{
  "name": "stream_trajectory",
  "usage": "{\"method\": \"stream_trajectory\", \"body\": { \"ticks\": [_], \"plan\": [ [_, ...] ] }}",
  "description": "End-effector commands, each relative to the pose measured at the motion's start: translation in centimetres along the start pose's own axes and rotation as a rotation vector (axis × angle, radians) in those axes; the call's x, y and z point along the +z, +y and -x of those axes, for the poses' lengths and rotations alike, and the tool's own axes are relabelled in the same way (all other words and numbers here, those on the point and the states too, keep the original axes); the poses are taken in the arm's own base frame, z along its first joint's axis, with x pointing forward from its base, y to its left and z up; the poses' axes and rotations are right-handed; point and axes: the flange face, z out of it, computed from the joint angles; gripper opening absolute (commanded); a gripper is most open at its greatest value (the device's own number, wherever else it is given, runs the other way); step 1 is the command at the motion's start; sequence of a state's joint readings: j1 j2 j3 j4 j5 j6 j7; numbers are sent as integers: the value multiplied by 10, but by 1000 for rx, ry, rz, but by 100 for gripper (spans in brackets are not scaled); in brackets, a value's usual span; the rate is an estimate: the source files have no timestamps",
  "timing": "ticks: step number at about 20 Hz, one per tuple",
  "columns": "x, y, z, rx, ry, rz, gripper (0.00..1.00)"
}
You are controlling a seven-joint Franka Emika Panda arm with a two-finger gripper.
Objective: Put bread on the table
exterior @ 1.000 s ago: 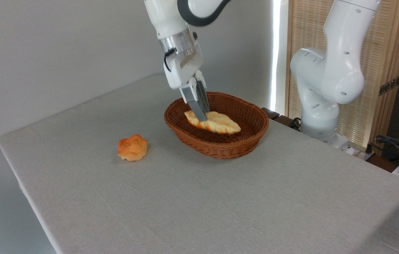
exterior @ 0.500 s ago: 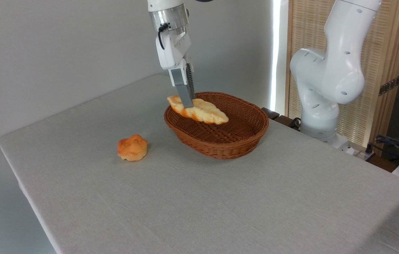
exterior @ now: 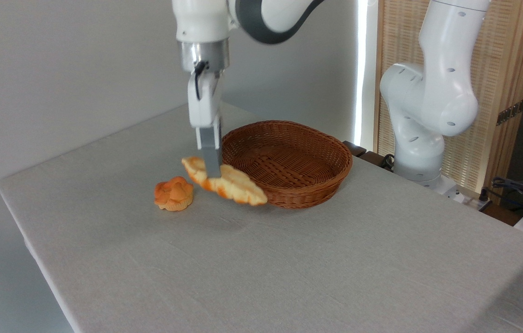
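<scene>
Bread (exterior: 229, 182), clamped in the gripper (exterior: 212, 174), hangs seemingly above the table (exterior: 289, 259) (beside basket (exterior: 289, 159)).

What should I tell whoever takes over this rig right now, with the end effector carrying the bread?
End effector: shut on the bread, gripping near its left end.
Bread: out of the wicker basket, hanging tilted above the table, between the basket and the small orange bun.
Done: bread picked up and out of the basket, which looks empty.
Left: lower it onto the bare cloth, open, pull away.
</scene>
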State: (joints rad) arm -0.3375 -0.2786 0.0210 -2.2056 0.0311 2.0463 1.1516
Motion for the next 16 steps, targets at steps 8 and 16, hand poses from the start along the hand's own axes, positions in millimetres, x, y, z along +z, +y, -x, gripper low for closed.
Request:
{"method": "stream_trajectory", "body": {
  "ticks": [8,16],
  "plan": [
    [35,-26,-33,-24,3,26,100],
    [31,-22,-40,-39,3,26,100]
  ]
}}
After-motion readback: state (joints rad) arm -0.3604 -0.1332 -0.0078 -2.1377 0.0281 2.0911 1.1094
